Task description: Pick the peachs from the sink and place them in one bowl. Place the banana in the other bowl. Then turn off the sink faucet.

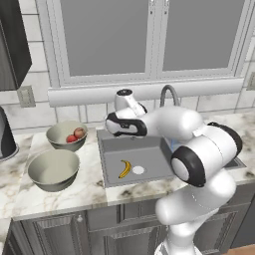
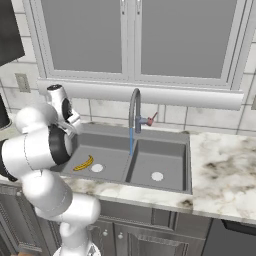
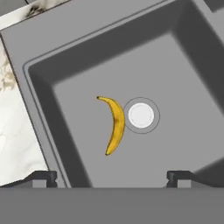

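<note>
Hovering gripper (image 3: 112, 177): spread wide, empty, above the left basin.
Banana (image 3: 114, 126): flat on the sink (image 3: 78, 57) floor, beside the drain (image 3: 141, 115).
Left base view: both peachs (image 1: 75, 135) in the farther bowl (image 1: 58, 143); nearer bowl (image 1: 45, 175) empty.
Right base view: water streaming from the faucet (image 2: 135, 112).

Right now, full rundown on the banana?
The banana is small, curved and yellow with dark tips and a brownish smudge along its peel. It lies flat on the floor of the dark grey sink, in the left basin, right beside the white drain, apparently just short of touching it. Nothing grips it; the gripper hangs above, fingers spread wide.
</note>
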